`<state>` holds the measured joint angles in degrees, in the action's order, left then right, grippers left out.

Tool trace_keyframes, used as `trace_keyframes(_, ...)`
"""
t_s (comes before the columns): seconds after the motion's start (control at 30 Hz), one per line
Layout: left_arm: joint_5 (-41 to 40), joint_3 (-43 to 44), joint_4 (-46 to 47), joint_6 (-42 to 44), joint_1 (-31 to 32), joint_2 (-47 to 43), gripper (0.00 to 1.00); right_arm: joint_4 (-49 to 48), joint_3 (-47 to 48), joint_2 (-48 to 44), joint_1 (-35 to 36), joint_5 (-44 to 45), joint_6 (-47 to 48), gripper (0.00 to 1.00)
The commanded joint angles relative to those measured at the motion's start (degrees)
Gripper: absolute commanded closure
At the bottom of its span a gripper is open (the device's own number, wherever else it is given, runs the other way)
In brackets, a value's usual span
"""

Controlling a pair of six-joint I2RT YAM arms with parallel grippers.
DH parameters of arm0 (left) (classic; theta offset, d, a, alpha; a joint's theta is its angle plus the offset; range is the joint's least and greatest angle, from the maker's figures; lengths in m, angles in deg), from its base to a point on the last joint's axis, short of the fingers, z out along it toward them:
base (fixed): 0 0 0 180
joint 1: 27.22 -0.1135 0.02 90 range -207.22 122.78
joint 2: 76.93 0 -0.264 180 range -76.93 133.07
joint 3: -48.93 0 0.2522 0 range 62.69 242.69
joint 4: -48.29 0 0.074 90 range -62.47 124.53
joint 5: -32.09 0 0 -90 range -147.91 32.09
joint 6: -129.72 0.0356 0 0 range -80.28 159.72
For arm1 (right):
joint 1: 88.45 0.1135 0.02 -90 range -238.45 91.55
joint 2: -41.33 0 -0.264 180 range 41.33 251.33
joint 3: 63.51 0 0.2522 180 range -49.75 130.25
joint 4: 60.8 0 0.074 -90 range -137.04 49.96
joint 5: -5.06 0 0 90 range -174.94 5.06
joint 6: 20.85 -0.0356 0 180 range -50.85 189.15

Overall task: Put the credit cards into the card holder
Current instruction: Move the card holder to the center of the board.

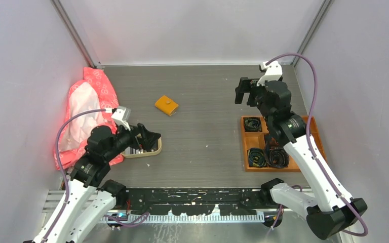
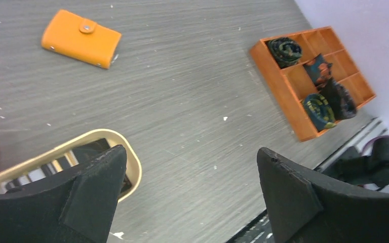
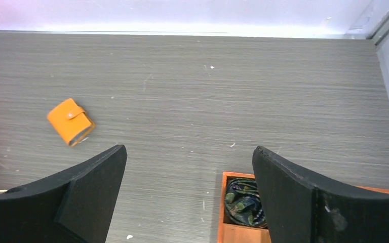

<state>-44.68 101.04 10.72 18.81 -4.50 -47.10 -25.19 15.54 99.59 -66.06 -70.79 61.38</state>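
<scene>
The card holder (image 1: 166, 105) is a small orange wallet, snapped shut, lying flat in the middle of the table; it also shows in the left wrist view (image 2: 80, 38) and the right wrist view (image 3: 71, 121). The credit cards (image 2: 40, 169), dark and striped, lie in a beige tray (image 1: 149, 151) at the left, mostly hidden by my left fingers. My left gripper (image 1: 152, 139) is open and empty, raised over the tray's right end. My right gripper (image 1: 245, 91) is open and empty, raised over the table at the far right.
An orange compartmented box (image 1: 311, 132) with dark rolled coils stands at the right, under my right arm. A pink and white cloth bag (image 1: 87, 109) lies by the left wall. A black rail (image 1: 192, 195) runs along the near edge.
</scene>
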Motion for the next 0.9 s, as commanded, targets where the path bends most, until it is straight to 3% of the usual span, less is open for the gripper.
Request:
trace_keyframes(0.0,2.17,0.68,3.63,-9.92,-0.4,0.01,0.0,-0.95,0.73,-2.21,0.1,-6.06,-2.46,0.01)
trace_keyframes(0.1,2.81,-1.31,4.99,-14.18,-0.45,0.54,0.01,-1.73,-1.62,-2.69,0.11,-19.56,0.83,0.01)
trace_keyframes(0.23,4.72,-5.0,10.35,-19.15,-0.4,2.56,0.03,-1.28,-6.18,-1.52,0.09,-44.74,12.0,0.0)
trace_keyframes(0.3,4.57,-7.06,14.13,-21.35,-0.39,4.35,0.04,-2.91,-9.37,-0.6,0.1,-50.71,14.66,0.01)
trace_keyframes(0.43,-0.51,-9.88,20.08,-21.43,-0.39,9.46,0.06,-4.2,-12.92,1.42,0.1,-49.52,15.8,0.01)
trace_keyframes(0.7,-16.37,-5.05,23.52,-14.17,-0.72,28.93,0.09,9.08,-6.56,8.07,0.06,-47.13,22.42,0.01)
trace_keyframes(0.87,-13.62,0.13,26.29,-13.75,-4.87,41.13,0.16,10.56,-6.45,10.03,0.16,-45.76,23.46,0.01)
